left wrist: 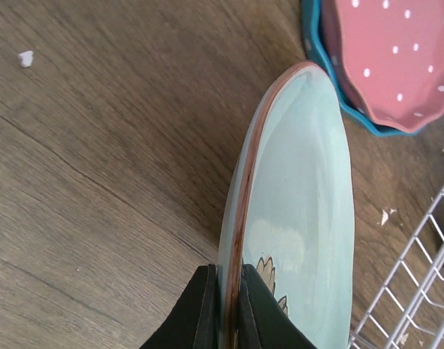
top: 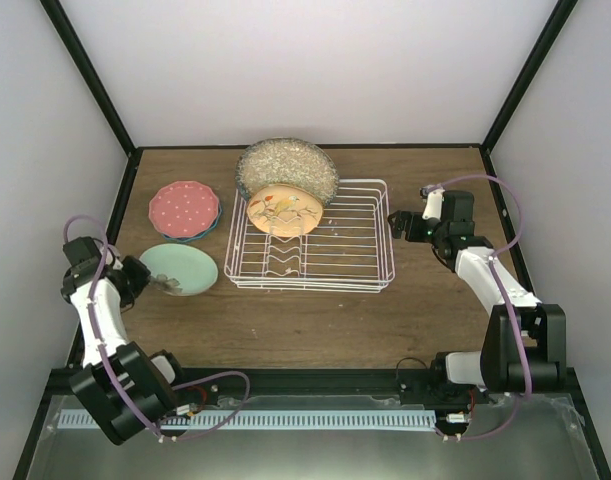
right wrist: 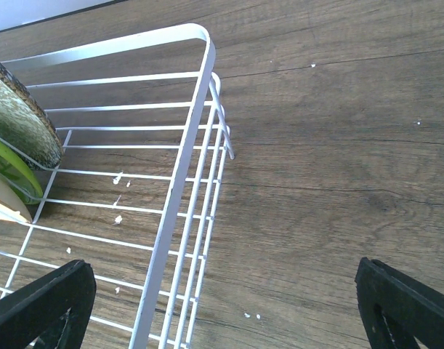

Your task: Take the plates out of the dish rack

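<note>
My left gripper (top: 161, 284) (left wrist: 227, 307) is shut on the rim of the mint green plate (top: 180, 268) (left wrist: 301, 189), held low over the wooden table, left of the dish rack (top: 387, 283). The pink dotted plate (top: 184, 208) (left wrist: 396, 58) lies stacked on the blue plate (top: 209, 231) (left wrist: 322, 65) behind it. In the rack stand the grey speckled plate (top: 287, 165) (right wrist: 14, 116), the cream floral plate (top: 283, 210) (right wrist: 2, 207) and the lime green plate (right wrist: 11, 171). My right gripper (top: 396, 223) (right wrist: 225, 305) is open and empty, over the rack's right rim (right wrist: 185, 160).
The rack's wire side (left wrist: 418, 276) is close to the right of the mint plate. Bare wooden table (right wrist: 331, 182) lies right of the rack. Black frame posts and white walls enclose the table on the left, back and right.
</note>
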You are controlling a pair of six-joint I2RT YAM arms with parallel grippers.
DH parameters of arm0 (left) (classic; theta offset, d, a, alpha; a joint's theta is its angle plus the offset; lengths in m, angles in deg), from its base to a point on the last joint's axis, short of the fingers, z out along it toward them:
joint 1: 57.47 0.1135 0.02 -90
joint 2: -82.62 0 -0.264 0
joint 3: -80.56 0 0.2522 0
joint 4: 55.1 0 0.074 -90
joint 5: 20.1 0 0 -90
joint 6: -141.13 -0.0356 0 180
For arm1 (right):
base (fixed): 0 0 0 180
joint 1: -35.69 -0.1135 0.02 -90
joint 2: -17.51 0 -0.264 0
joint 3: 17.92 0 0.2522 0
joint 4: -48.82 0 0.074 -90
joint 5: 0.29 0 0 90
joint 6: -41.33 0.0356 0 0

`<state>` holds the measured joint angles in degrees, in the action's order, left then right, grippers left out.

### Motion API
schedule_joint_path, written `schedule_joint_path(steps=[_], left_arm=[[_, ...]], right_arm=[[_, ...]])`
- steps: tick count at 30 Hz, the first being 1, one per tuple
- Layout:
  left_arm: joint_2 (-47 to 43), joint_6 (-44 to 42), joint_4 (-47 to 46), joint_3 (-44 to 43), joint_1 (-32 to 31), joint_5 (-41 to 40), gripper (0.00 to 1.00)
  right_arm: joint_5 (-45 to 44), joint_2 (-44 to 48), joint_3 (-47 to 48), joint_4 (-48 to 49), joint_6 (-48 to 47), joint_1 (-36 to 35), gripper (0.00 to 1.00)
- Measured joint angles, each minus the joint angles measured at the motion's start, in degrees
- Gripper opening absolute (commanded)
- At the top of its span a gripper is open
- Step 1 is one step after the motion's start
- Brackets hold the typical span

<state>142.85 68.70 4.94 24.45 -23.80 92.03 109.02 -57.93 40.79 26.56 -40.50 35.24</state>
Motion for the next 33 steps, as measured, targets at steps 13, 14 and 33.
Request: schedule_joint_path(steps=[13,14,33], left_arm=[[5.2,4.4,-2.1,2.4,0.1,-3.5,0.28],[5.6,4.5,-2.3,2.7,0.2,-3.8,0.29],[10.2,6.5,-2.7,3.6,0.2,-7.1,0.42]], right_arm=[[-0.8,0.4,-0.2,0.0,0.3,0.0,1.00],[-0.9,0.5,-0.3,0.0,0.3,0.0,1.00],[-1.5,1.7,-1.1,-0.1,0.5,0.0,1.00]])
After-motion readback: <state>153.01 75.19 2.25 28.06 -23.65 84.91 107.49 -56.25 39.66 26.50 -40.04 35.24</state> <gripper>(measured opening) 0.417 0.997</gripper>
